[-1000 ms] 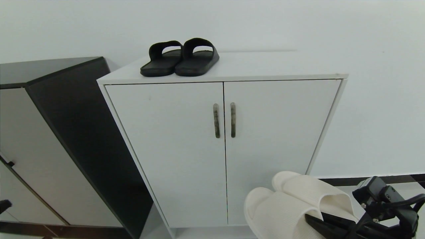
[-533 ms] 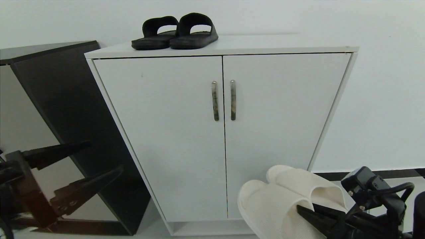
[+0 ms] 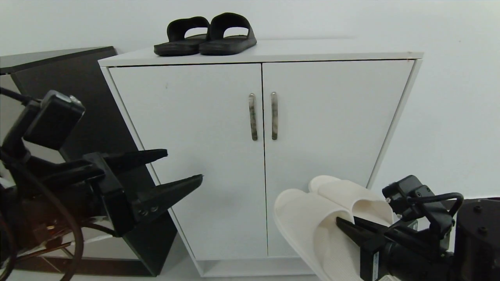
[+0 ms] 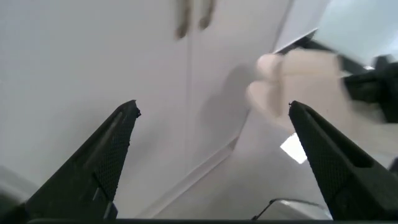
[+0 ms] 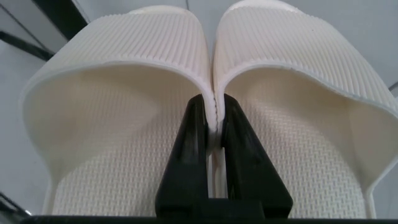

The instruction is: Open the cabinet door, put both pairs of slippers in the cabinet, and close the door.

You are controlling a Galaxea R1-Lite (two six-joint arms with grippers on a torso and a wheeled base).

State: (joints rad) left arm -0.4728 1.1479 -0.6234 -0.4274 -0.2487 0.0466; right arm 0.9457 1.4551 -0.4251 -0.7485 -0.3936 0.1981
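Where the right tool (image 5: pixel 214 107) clamps, 2 white slippers (image 5: pixel 112 124) touch.

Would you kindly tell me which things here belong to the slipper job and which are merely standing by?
Job: white cabinet, door handles, black slippers on top, cream slippers pinched in right pincer, open left pincer.
Standing by: black cabinet beside it.

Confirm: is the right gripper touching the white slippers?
Touching. In the right wrist view the right gripper pinches the inner edges of both white slippers between its fingers, with no gap.
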